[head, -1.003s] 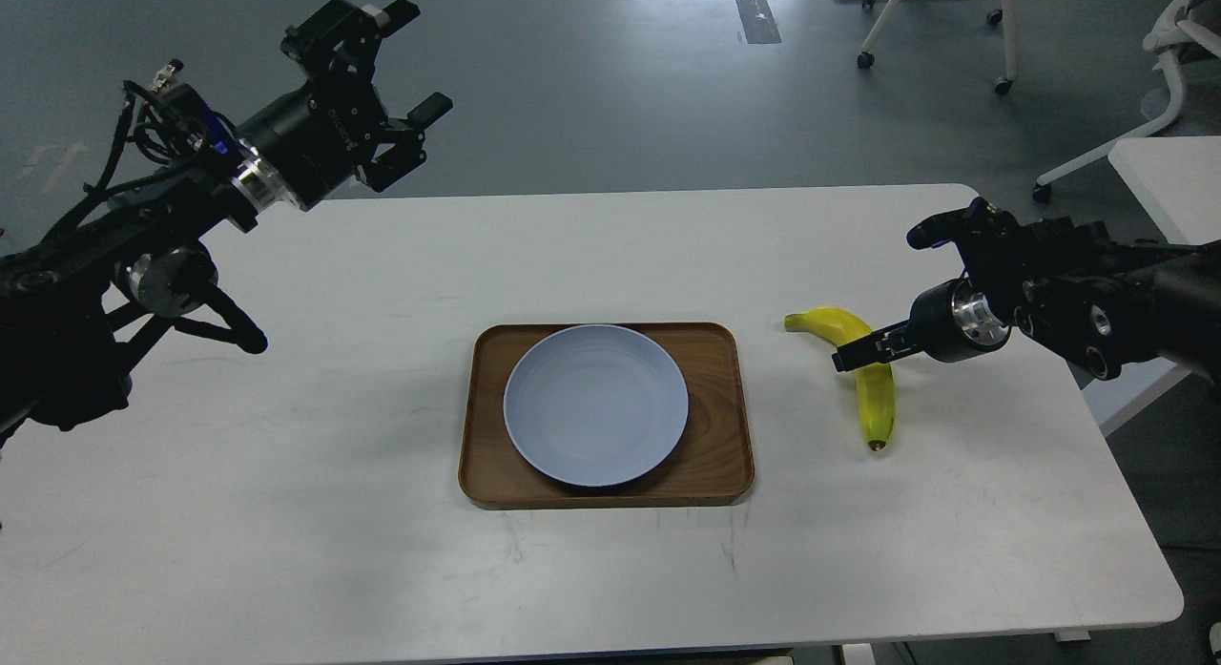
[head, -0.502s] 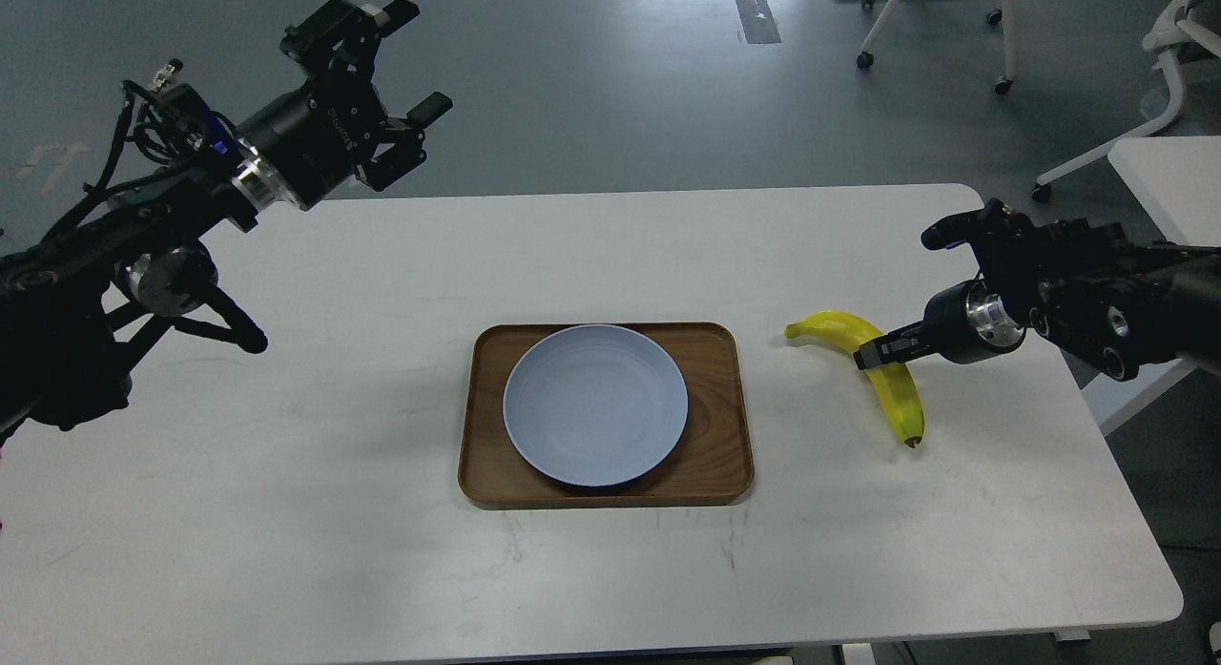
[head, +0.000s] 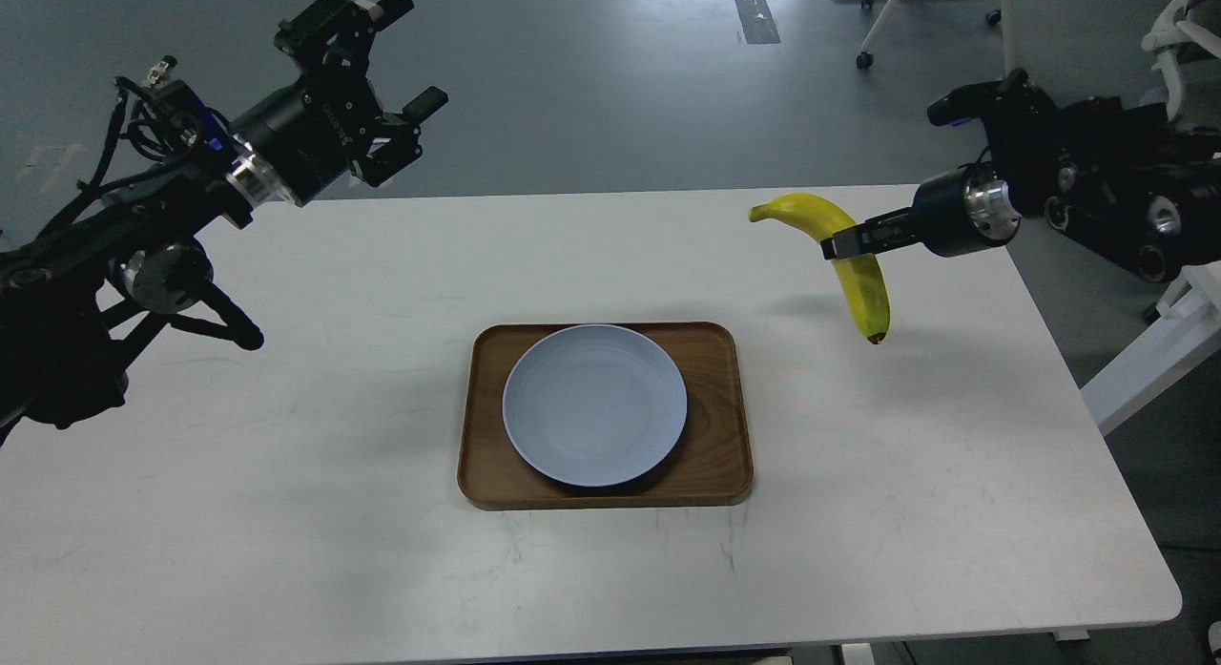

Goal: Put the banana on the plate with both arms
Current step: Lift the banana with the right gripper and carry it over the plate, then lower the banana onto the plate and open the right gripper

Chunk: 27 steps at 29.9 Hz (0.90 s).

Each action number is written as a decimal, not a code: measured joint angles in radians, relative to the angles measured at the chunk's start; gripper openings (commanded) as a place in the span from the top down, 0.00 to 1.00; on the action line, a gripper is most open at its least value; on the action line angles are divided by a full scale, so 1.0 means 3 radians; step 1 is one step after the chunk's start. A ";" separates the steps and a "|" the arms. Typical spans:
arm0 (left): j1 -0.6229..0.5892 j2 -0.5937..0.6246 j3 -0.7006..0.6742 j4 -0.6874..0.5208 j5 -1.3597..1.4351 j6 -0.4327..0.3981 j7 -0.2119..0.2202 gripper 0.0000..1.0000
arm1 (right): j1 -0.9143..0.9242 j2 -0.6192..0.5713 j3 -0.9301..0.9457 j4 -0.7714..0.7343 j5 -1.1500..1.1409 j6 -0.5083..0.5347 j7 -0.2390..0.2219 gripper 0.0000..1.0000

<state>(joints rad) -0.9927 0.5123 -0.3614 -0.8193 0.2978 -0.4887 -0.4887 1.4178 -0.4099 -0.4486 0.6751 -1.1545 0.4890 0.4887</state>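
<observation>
The yellow banana [head: 854, 264] hangs in the air above the right side of the table, dark tip down. My right gripper [head: 841, 244] is shut on its middle, coming in from the right. The pale blue-grey plate [head: 594, 404] lies empty on the brown wooden tray [head: 715, 455] at the table's centre, left of and nearer than the banana. My left gripper [head: 405, 54] is open and empty, raised above the table's far left edge, far from the plate.
The white table [head: 286, 512] holds only the tray and plate. Office chairs [head: 935, 26] stand on the grey floor behind. A second white table [head: 1154, 360] shows at the right edge.
My right gripper has lifted the banana off the table and carried it up and toward the far side. The left arm has hardly moved.
</observation>
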 measured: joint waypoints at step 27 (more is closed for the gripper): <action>0.0000 -0.0031 -0.0028 -0.0001 0.0000 0.0000 0.0000 0.02 | -0.0284 0.1366 -0.0324 -0.0388 0.0620 -0.0001 0.0000 0.73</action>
<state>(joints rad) -0.9927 0.5030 -0.3698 -0.8194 0.2977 -0.4887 -0.4888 1.3325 0.0000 -0.5458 0.5586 -0.9684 0.4886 0.4886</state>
